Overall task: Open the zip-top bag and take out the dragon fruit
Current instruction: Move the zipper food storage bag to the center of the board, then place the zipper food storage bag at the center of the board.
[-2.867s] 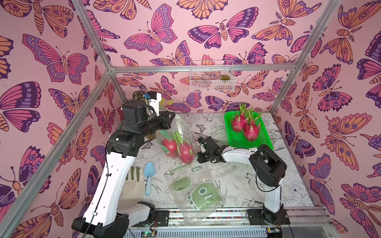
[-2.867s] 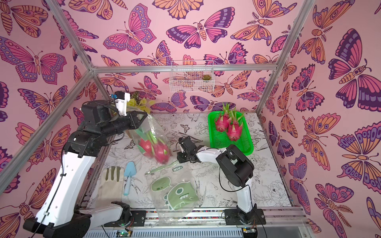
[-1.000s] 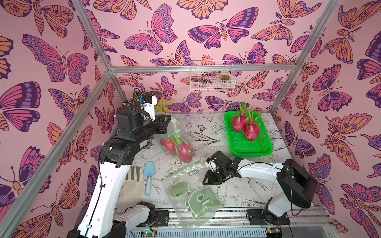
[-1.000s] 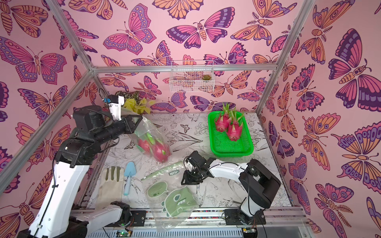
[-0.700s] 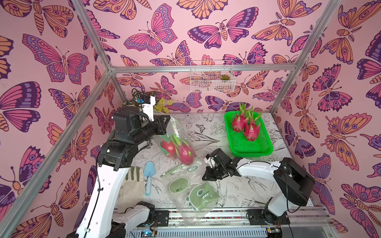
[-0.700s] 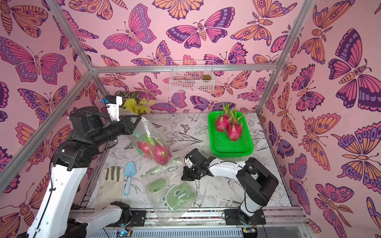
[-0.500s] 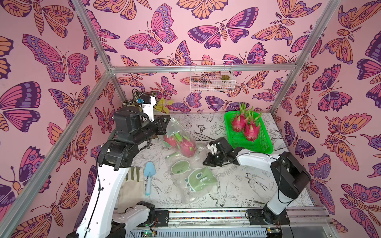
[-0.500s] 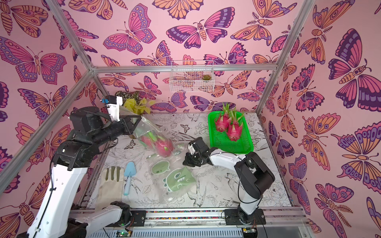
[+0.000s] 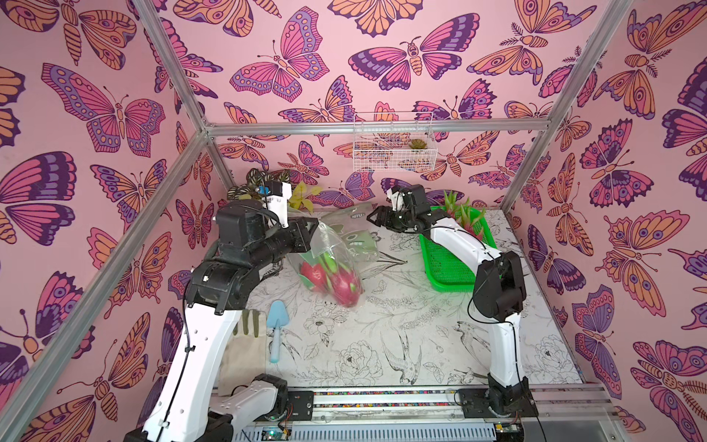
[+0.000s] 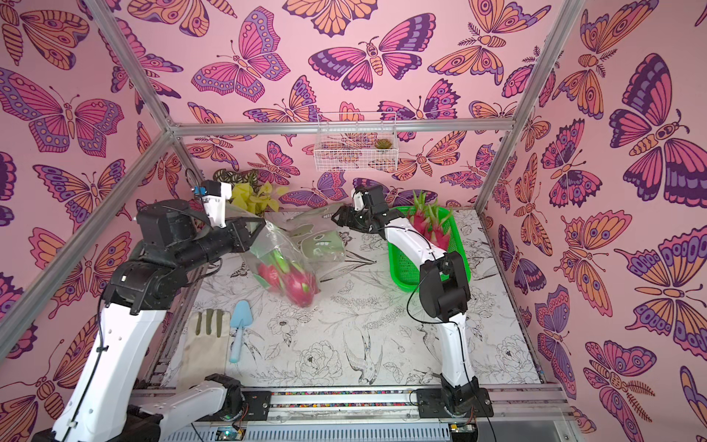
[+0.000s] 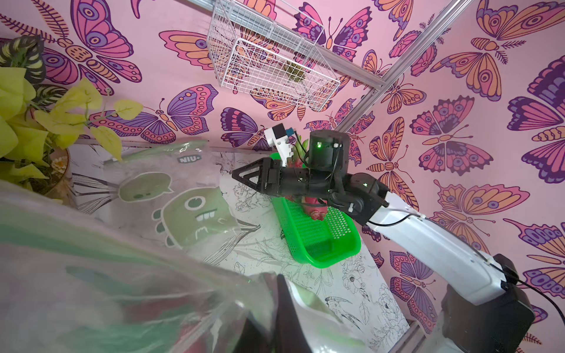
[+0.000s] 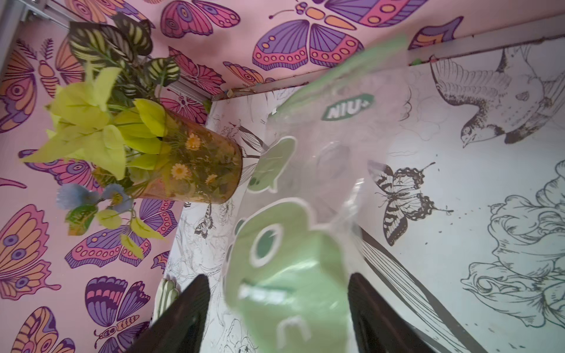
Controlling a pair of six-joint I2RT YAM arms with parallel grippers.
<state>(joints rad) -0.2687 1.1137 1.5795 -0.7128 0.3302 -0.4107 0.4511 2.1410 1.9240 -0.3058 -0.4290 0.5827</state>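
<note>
In both top views the left gripper (image 9: 308, 234) (image 10: 255, 229) has its fingers clamped on the top edge of the clear zip-top bag (image 9: 329, 245). The bag sags toward the tabletop (image 9: 382, 336) with two dragon fruit (image 9: 333, 278) at its bottom. The right gripper (image 9: 377, 222), fingers apart, hovers far back over an empty dinosaur-print bag (image 9: 357, 242), just beside the green tray (image 9: 447, 268).

In the left wrist view plastic film fills the foreground and the seal is hidden.

In the right wrist view the spread fingers (image 12: 180, 314) frame the dinosaur-print bag, with the potted plant (image 12: 189, 171) close by.

Likely risks are the film slipping from the pinch, or the right arm snagging the green tray or potted plant. Open room lies mid-tabletop and near right.
</note>
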